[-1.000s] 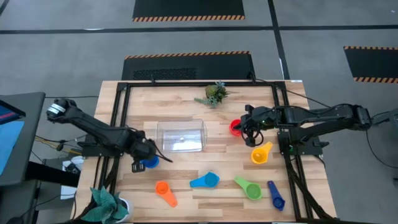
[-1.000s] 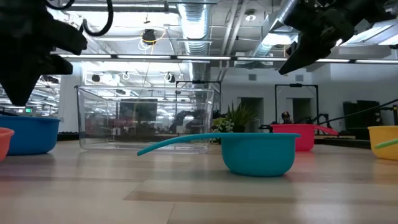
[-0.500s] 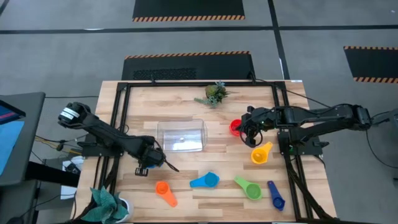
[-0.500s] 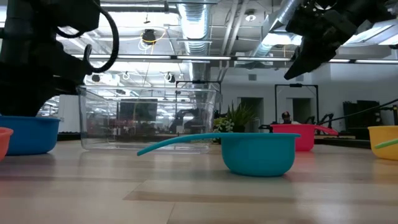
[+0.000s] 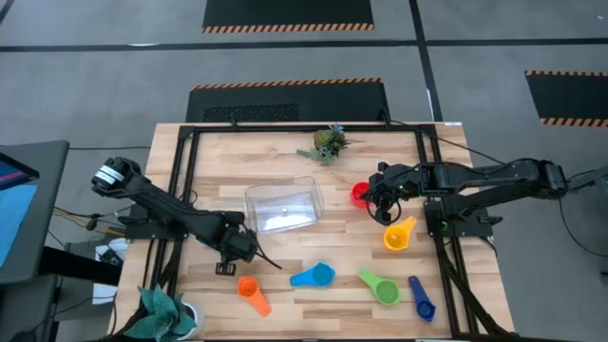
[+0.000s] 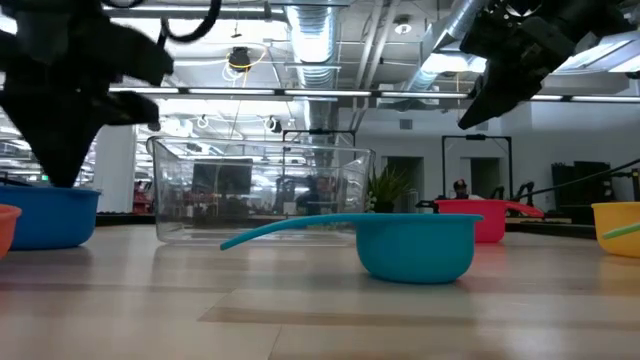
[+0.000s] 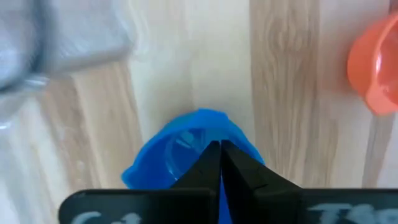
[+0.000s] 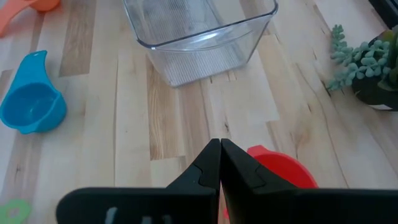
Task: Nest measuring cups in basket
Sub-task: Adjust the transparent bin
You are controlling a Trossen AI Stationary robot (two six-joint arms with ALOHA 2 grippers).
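Note:
My left gripper (image 7: 219, 146) is shut and points down over the bowl of a blue measuring cup (image 7: 186, 152). That cup sits on the table at the left of the low view (image 6: 50, 215) and is hidden under the arm in the high view, where the left gripper (image 5: 239, 249) is near the clear basket's (image 5: 285, 204) near-left corner. My right gripper (image 8: 220, 144) is shut and hangs in the air (image 6: 480, 105) above the red cup (image 8: 280, 169). The orange (image 5: 250, 290), teal (image 5: 313, 276), green (image 5: 380, 287), dark blue (image 5: 422, 300) and yellow (image 5: 399, 233) cups lie loose. My left gripper's shut fingers (image 7: 208, 165) come down from above over the blue cup's bowl (image 7: 180, 146). I cannot tell whether they touch it. The cup stands on the table.
A small potted plant (image 5: 329, 142) stands near the far edge. A teal potted plant stands at the near-left corner. A black frame (image 5: 185, 190) borders the wooden top. Bare wood lies between the basket and the row of cups near the front.
My left gripper has moved toward the near edge and to the right, and now covers the blue cup in the high view. The basket has turned slightly and slid a little toward the table's right.

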